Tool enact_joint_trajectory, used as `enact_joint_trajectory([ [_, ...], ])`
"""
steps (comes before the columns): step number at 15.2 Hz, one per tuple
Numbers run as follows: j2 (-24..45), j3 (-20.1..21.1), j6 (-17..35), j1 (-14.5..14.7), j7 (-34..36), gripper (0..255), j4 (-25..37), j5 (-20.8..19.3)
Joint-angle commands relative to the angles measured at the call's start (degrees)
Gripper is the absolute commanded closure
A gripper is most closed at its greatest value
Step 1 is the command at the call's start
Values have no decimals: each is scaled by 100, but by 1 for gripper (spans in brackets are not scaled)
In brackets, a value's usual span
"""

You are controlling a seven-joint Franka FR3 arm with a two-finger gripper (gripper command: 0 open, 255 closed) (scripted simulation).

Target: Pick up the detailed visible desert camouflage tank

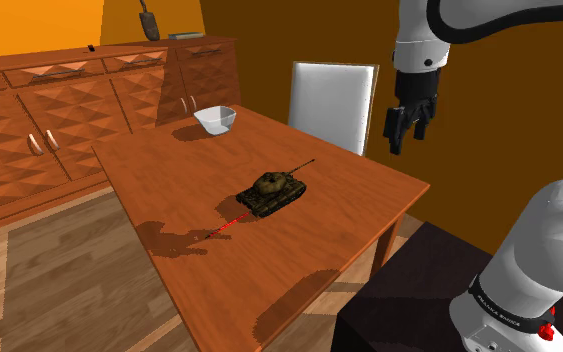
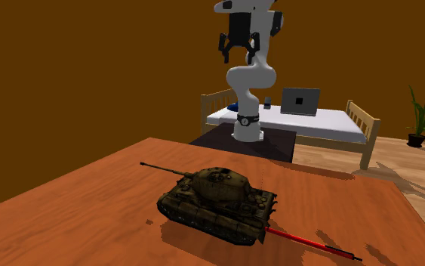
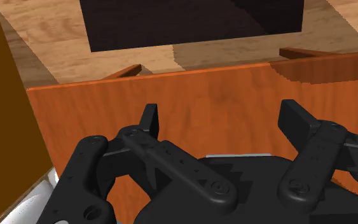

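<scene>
Tank (image 1: 272, 190) sits mid-table (image 1: 169, 165), upright; gripper (image 1: 406, 140) hangs high over the shoulder view's far right edge, claw wide and empty. Judged: approach pending; centre over the hull, span its narrow width, avoid the barrel, descend straight.

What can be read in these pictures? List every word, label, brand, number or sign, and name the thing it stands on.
No text here can be quoted.
The black band low on the white arm: a line of pale lettering, too small to read.
The laptop, on its lid: one small dark mark, no letters to make out.
The tank: camouflage blotches, no number or sign to be seen.
</scene>
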Motion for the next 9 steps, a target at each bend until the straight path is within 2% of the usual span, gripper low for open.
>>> enact_joint_trajectory([
  [1, 0, 0, 0, 0, 0, 0, 0, 0],
  [9, 1369, 812, 1296, -366, 2079, 0, 205, 595],
])
